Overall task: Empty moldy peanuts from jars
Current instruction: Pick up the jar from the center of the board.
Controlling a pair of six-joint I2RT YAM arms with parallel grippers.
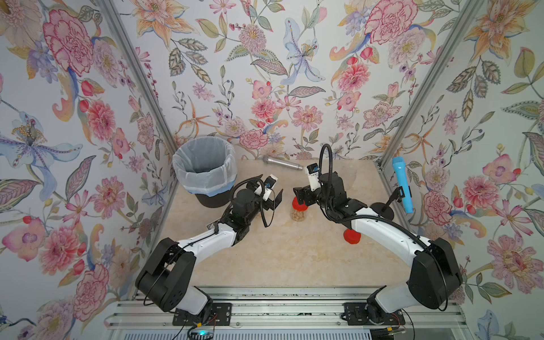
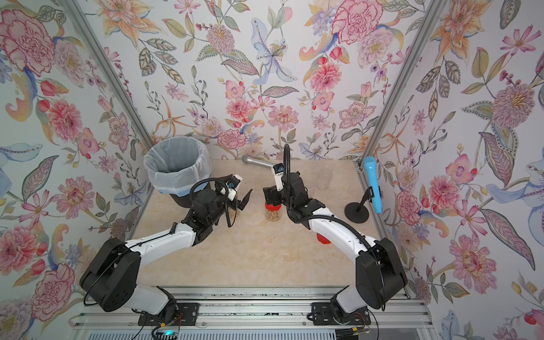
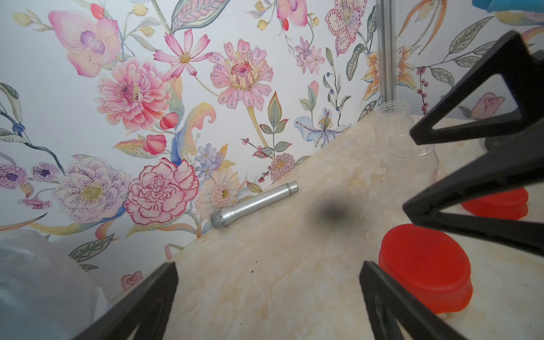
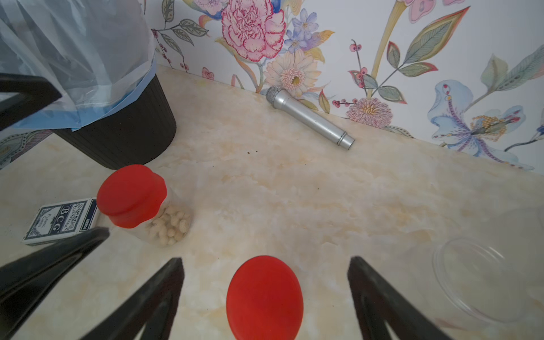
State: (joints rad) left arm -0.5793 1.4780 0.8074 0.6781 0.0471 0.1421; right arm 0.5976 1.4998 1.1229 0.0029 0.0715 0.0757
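1. A black bin (image 1: 210, 200) lined with a white bag, whose hem shows a blue band, stands upright at the far left corner of the desk (image 1: 279, 253).
2. A silver microphone (image 1: 282, 162) lies on its side along the back wall, its mesh head pointing towards the bin.
3. A blue microphone (image 1: 401, 184) leans tilted in a black stand (image 1: 382, 209) with a round base, at the desk's right edge.
4. In the right wrist view, a blue-and-white box of playing cards (image 4: 61, 220) lies flat near the bin's foot.
5. Floral wallpaper (image 1: 265, 73) covers all three walls.
6. Aluminium rails (image 1: 279, 312) run along the desk's front.
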